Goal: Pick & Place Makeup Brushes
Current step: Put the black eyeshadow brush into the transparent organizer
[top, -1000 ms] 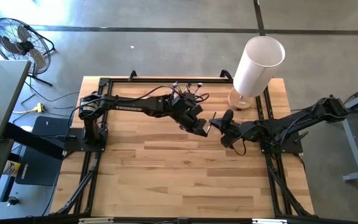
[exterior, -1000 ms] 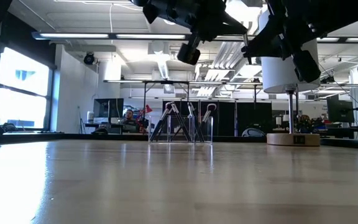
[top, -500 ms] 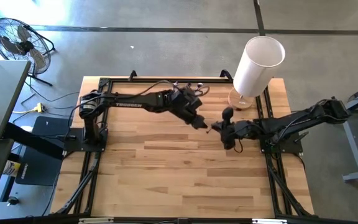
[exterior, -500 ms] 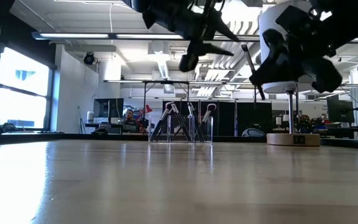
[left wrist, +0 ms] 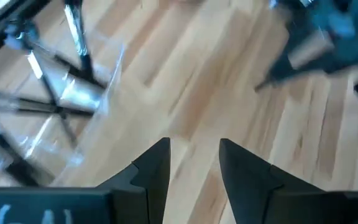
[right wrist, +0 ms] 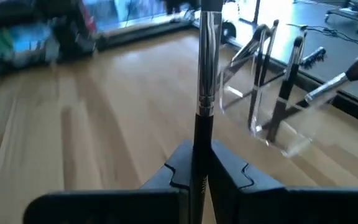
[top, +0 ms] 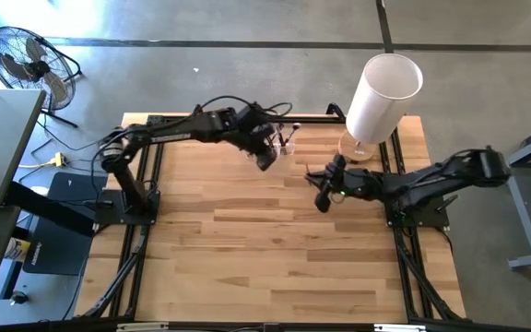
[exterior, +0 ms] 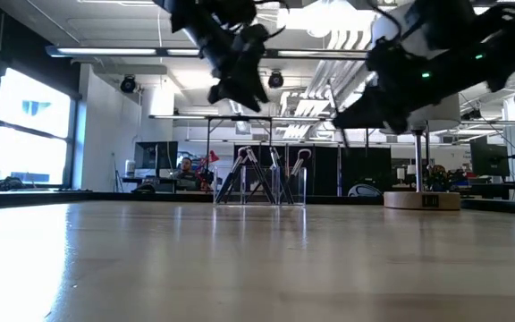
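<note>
Now the left gripper (left wrist: 194, 165), open & empty, has pulled back twd the clear holder (top: 287, 138) upper-centre, while the right gripper (right wrist: 194, 168) clamps one makeup brush (right wrist: 207, 68) mid-frame above the tabletop (top: 247, 249), so handover looks done.

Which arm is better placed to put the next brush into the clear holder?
Right, most likely. The right tool is shut on a brush and faces the holder. The left tool is open and empty beside the holder, so it would first need to fetch a brush.
</note>
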Controlling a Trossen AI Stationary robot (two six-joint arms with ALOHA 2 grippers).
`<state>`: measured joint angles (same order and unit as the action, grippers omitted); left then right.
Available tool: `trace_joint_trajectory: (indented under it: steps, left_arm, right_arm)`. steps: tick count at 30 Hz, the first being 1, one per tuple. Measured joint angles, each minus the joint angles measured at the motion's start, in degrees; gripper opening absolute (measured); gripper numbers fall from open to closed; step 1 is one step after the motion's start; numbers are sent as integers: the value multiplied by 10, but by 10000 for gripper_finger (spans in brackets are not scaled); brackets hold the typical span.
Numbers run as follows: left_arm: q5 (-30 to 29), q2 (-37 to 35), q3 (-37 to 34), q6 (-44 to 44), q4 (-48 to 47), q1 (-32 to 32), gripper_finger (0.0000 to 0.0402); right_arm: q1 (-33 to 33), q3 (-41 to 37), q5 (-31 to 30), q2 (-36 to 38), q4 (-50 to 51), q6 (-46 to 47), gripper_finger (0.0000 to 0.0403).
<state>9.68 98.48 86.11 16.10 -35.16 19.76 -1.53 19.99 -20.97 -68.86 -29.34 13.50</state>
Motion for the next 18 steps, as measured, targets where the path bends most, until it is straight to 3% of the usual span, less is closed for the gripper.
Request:
trace_joint_trajectory:
  steps: [3,6,13,18]
  left_arm:
    - [34,-54,-64,-52,0,25,136]
    - [57,-104,-159,-67,60,54,136]
    - [59,-249,-364,-38,218,88,136]
    - [34,-315,-420,-41,263,88,136]
  right_arm:
    - [-25,30,3,-85,-90,20,19]
    - [-48,94,3,-172,-136,10,19]
    - [-108,295,43,-346,-140,-11,20]
    - [-148,427,51,-440,-133,-35,20]
